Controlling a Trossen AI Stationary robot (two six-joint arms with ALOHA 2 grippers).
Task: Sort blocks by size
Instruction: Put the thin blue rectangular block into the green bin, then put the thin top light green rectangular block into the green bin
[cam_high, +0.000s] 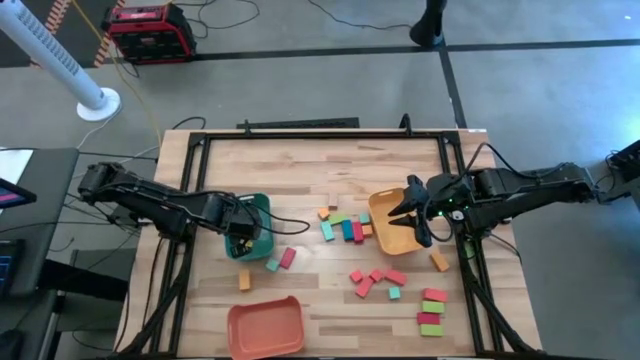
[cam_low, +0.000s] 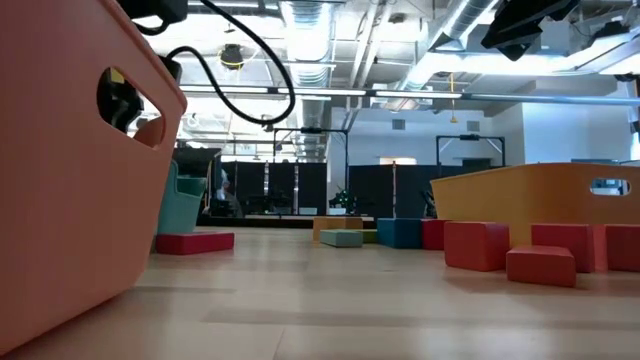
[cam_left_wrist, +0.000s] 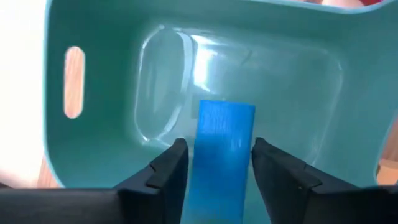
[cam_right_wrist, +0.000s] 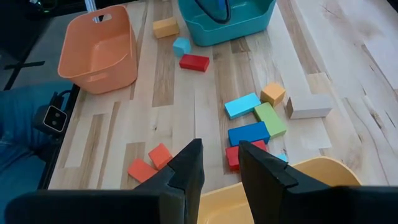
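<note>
Left gripper (cam_left_wrist: 214, 158) inside teal tray (cam_left_wrist: 298, 93), opening around blue block (cam_left_wrist: 222, 149). Right gripper (cam_right_wrist: 217, 163) over yellow tray (cam_right_wrist: 323, 177), fingers slightly apart, nothing held.

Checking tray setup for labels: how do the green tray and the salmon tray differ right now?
The green tray has the left hand inside it, opening around a blue block; the salmon tray has no hand at it. The green tray sits mid-left, the salmon tray at the table's front edge. Both have a handle slot.

Blue block (cam_left_wrist: 225, 155) – teal tray (cam_left_wrist: 93, 124)
</note>
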